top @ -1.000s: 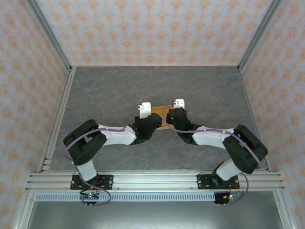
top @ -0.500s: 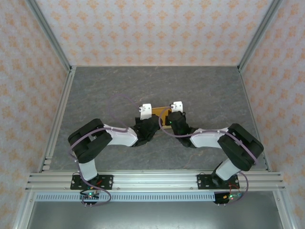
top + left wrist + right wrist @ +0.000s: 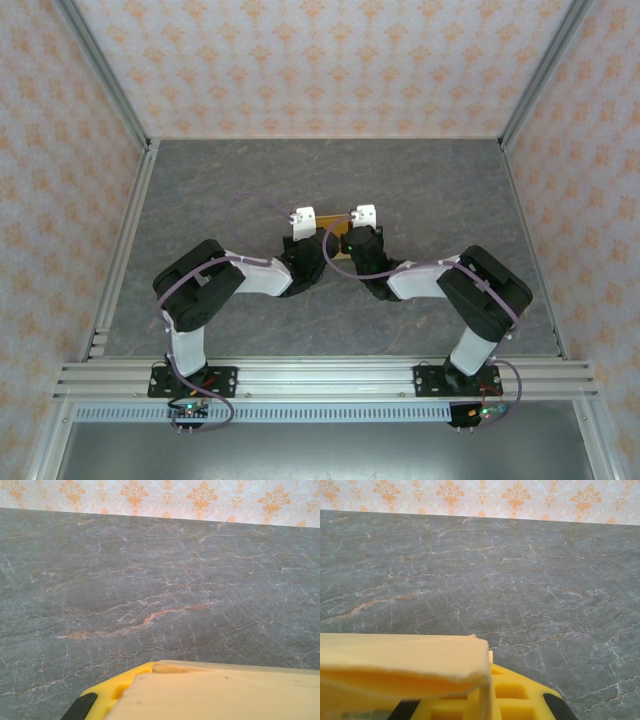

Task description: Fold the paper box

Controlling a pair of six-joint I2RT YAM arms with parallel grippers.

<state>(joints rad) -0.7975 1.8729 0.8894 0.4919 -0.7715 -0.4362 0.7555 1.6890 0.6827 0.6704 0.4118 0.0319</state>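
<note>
The paper box (image 3: 335,222) is an orange-yellow piece of card held off the grey table between the two wrists, mostly covered by them. My left gripper (image 3: 312,234) is shut on its left end. In the left wrist view the pale card (image 3: 225,692) lies across the jaws, with one yellow finger (image 3: 107,695) showing beside it. My right gripper (image 3: 352,236) is shut on the right end. In the right wrist view a folded flap of the card (image 3: 400,657) sits over the yellow finger (image 3: 520,695).
The grey marbled table (image 3: 220,190) stretches out around the arms. Patterned walls (image 3: 330,60) and aluminium frame posts (image 3: 120,110) close in the back and both sides. The arm bases are on a rail (image 3: 320,378) at the near edge.
Both grippers have moved slightly toward the back wall, carrying the card along. Less of the card shows between them now.
</note>
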